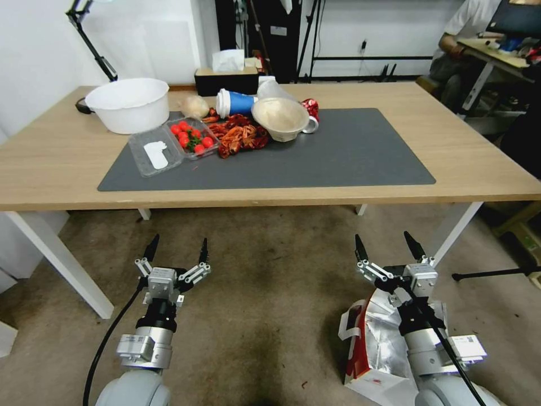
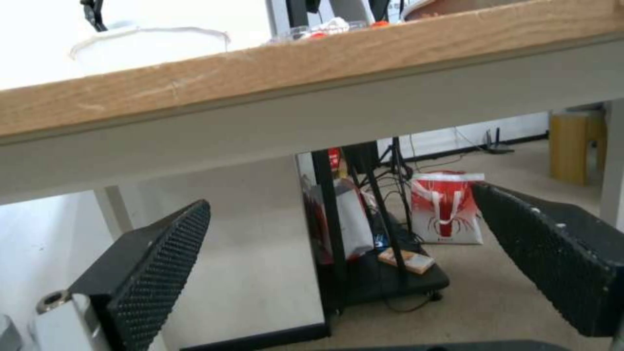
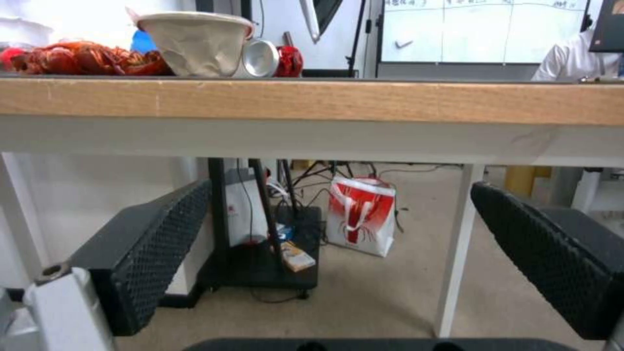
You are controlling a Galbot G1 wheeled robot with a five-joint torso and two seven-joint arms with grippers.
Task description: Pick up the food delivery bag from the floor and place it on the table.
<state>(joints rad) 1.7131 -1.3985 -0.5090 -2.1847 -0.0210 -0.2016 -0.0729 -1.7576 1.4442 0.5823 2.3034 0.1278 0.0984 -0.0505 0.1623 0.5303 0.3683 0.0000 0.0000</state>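
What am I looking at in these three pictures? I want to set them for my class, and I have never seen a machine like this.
It is a wheeled robot with two arms. The wide picture comes from a camera on its head, looking down; the other two come from cameras on its wrists, looking out between the black fingers toward the table edge.

The left end effector and the right end effector both hang open over the floor, holding nothing. The food delivery bag, white with red sides and silver lining, stands on the carpet below the right arm.

On the table lies a dark grey mat. On and around it sit a white bowl, a clear tray of tomatoes, red crayfish, a blue cup, a paper bowl and a can.
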